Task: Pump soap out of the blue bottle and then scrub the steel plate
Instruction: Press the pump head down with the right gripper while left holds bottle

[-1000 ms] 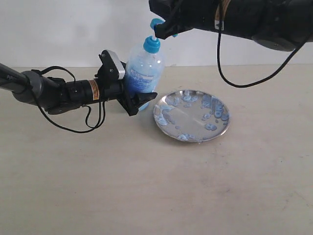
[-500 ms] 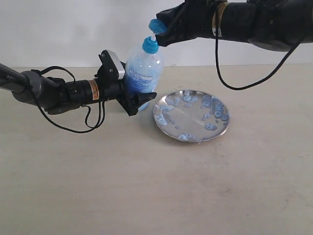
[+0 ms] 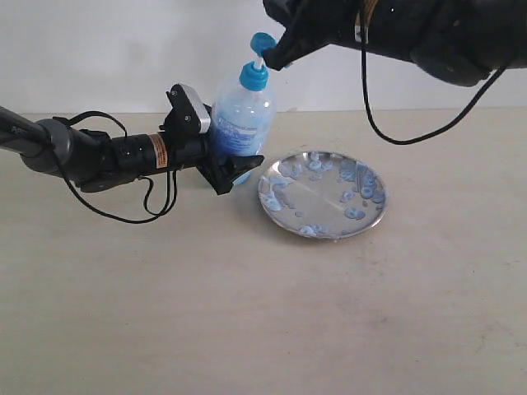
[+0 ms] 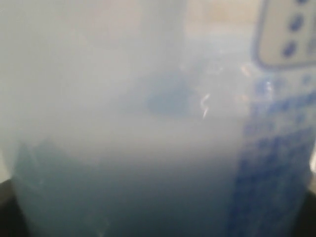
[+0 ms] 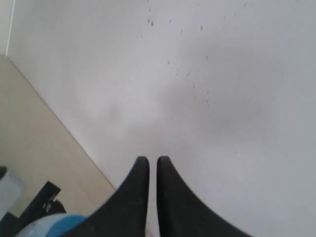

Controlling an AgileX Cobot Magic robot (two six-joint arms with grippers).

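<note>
Beside the shiny round steel plate, left gripper jaws grasp the tall clear blue bottle; the right gripper, jaws clenched empty, has lifted off the pump head, one squirt seemingly done.

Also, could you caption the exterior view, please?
Left gripper holds the blue bottle, right gripper at its pump head, beside the steel plate dotted with soap.

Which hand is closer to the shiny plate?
Left. The left gripper holds the blue bottle beside the steel plate; the right gripper is high up by the pump head.
</note>
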